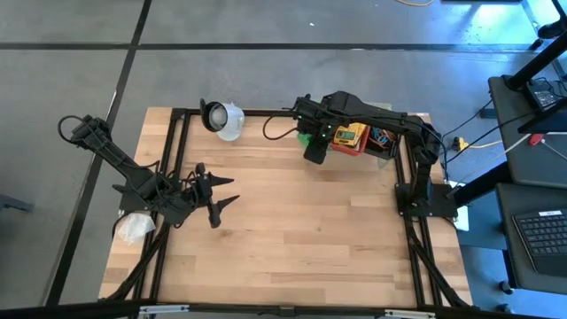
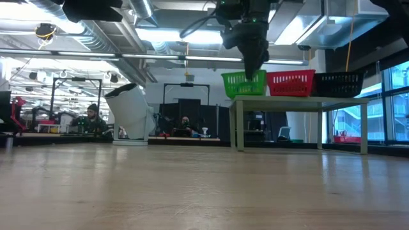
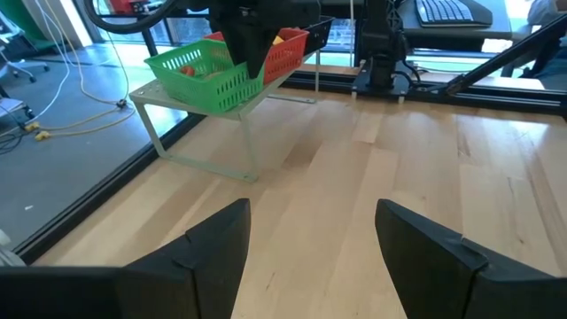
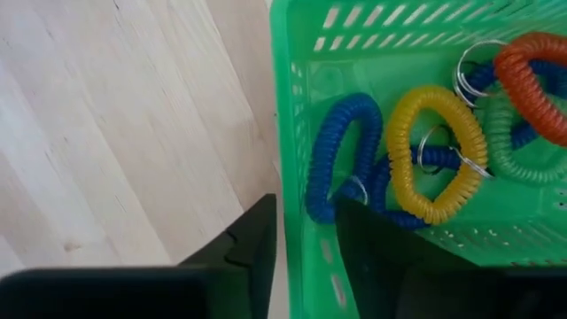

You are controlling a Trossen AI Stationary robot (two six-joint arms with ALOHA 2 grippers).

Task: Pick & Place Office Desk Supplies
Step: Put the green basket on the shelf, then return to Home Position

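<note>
Right gripper [image 4: 306, 252]: we see it part-spread astride green perforated plastic basket [image 4: 354, 40] wall. Inside: three blue [image 4: 337, 151], one yellow [image 4: 438, 151], one orange [image 4: 532, 66], one green [image 4: 523, 151] coil wristbands.

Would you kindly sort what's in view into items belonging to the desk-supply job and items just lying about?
Job:
- coiled wrist loops, blue, yellow, orange
- green basket
- red basket
- right gripper, at the green basket's rim

Lying about:
- white round object
- black basket
- crumpled white wrapper
</note>
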